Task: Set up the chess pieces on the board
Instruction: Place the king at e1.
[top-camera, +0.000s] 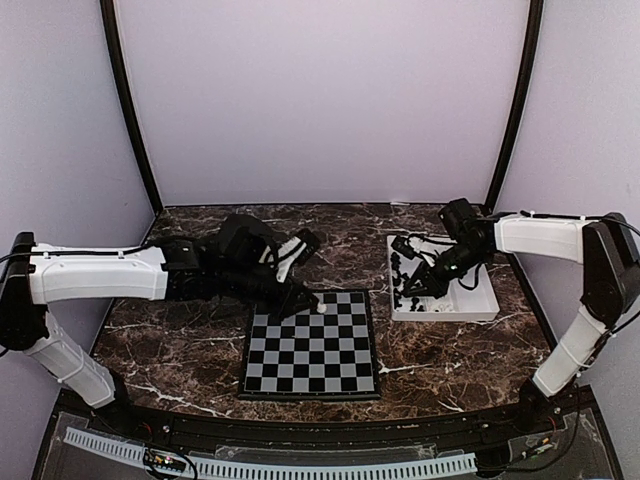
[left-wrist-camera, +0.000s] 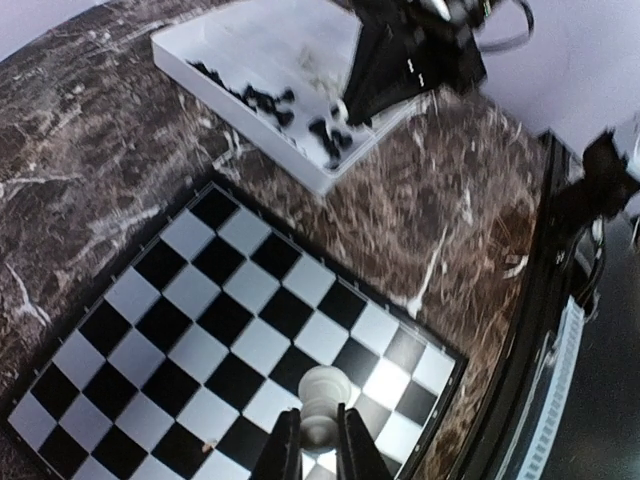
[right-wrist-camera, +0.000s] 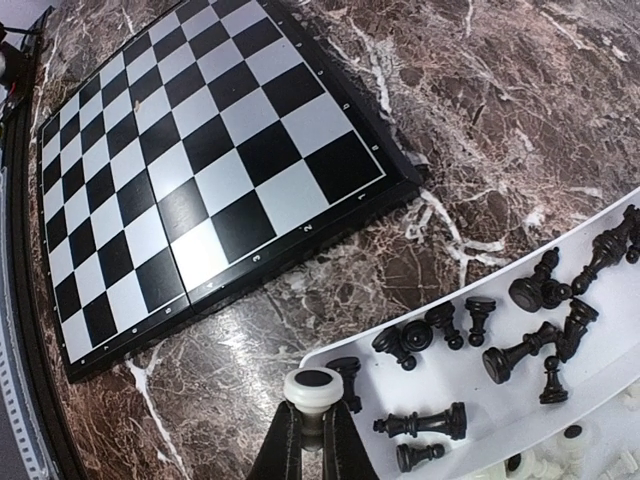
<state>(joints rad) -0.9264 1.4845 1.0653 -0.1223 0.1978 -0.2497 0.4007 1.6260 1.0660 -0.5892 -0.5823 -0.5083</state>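
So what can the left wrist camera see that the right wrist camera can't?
Only the left wrist view: the left fingers pinching a round-headed white piece, and the right arm reaching into the tray. Only the right wrist view: the right fingers pinching a flat-topped white piece by the tray's rim, and some white pieces in the tray. Both: the board, the tray, its black pieces and the marble table.
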